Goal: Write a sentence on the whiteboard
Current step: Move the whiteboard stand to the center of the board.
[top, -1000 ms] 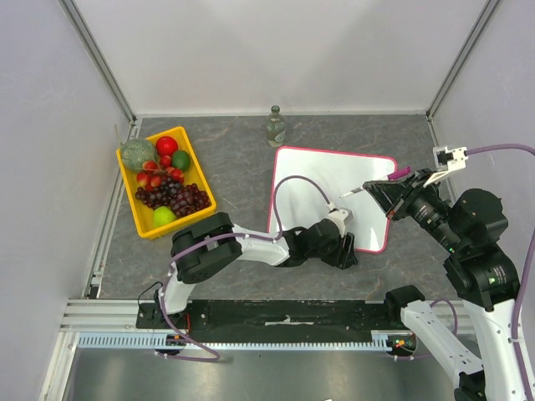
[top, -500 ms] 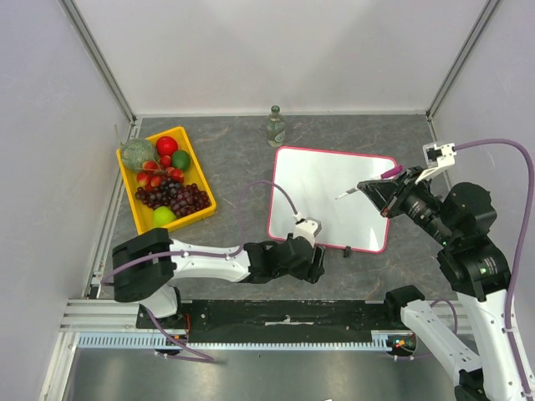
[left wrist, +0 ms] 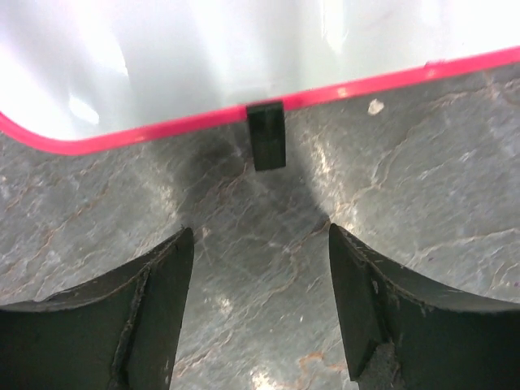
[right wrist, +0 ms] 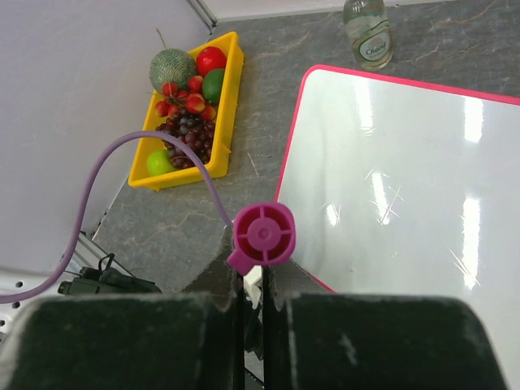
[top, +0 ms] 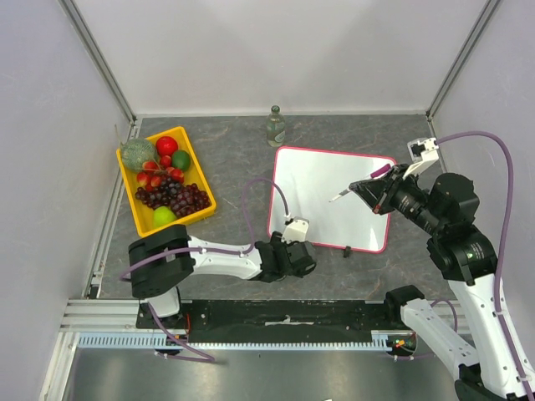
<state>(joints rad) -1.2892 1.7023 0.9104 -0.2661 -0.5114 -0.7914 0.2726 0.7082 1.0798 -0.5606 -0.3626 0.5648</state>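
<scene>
On the grey table, the pink-rimmed whiteboard lies glossy white.

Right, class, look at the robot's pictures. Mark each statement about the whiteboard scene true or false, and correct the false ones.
1. No writing shows on the whiteboard. True.
2. The left gripper holds the marker. False: it is open and empty, and the right gripper is shut on the marker.
3. The glass bottle stands on the whiteboard. False: it stands on the table, beyond the board's far edge.
4. The yellow tray holds dark grapes. True.
</scene>
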